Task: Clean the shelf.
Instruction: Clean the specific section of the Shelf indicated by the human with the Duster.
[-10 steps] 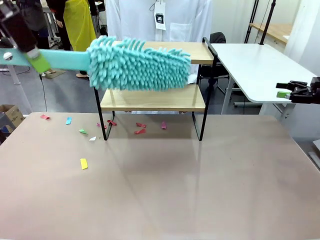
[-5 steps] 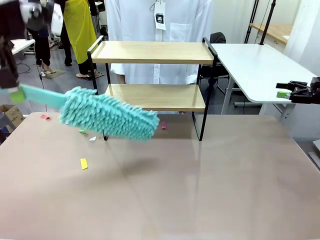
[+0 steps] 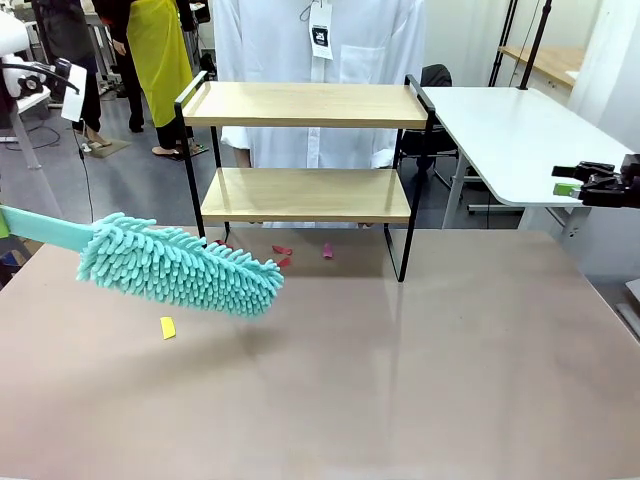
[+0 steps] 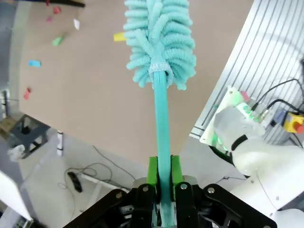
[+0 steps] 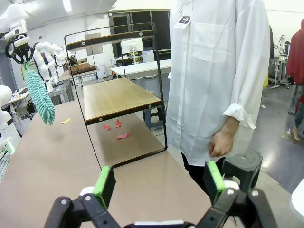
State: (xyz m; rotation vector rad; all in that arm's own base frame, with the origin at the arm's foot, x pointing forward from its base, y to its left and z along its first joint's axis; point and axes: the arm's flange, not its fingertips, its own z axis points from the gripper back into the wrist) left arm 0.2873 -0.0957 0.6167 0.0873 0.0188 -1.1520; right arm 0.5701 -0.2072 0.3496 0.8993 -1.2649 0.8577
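Observation:
The shelf [image 3: 300,104] stands at the table's far middle, with both wooden boards bare. A fluffy teal duster [image 3: 180,266] hangs tilted over the table's left side, in front of and below the shelf. Its flat teal handle [image 3: 40,228] runs off the left edge. In the left wrist view my left gripper [image 4: 164,176] is shut on that handle [image 4: 161,118], and the duster head [image 4: 161,38] points away from it. My right gripper [image 5: 159,183] stands open with nothing between its green pads [image 5: 104,181]. It hovers far right [image 3: 578,183], beside the table. The shelf [image 5: 118,95] also appears in the right wrist view.
Small paper scraps lie on the brown table [image 3: 420,380]: a yellow one [image 3: 167,327] at left, red ones [image 3: 282,250] and a pink one [image 3: 327,250] under the shelf. A person in a white coat [image 3: 320,40] stands behind the shelf. A white table [image 3: 510,130] is at back right.
The duster has swung from the shelf's top board down and to the left, and now hangs low over the table. The right gripper has stayed still.

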